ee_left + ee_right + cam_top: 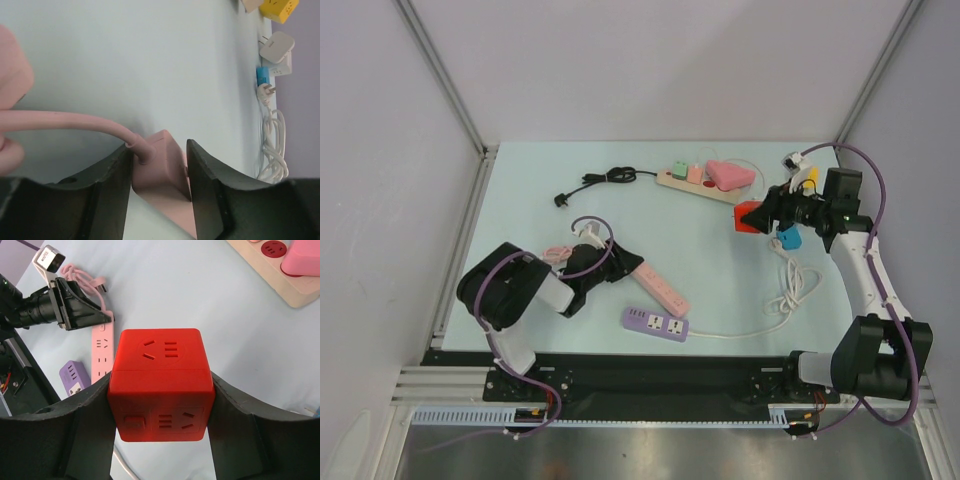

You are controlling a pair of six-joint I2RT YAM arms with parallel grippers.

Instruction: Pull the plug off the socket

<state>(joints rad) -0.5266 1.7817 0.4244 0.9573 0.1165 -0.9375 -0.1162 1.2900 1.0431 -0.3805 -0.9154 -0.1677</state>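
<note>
On bench (530,215), pink strip (660,287) runs far-left to near-right. Between left fingers (115,185) sits strip's far-left end, clamped or not unclear; right fingers (235,430) pinch red cube socket (162,385).

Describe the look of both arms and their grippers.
White links and black joints on the left arm and right arm, a purple cable looping along each. The left gripper and right gripper have two dark wedge-shaped fingers each.

pink cable (65,120) curves out of the far-left end of the pink power strip (658,287); strip lies flat, diagonal, near-centre.
</note>
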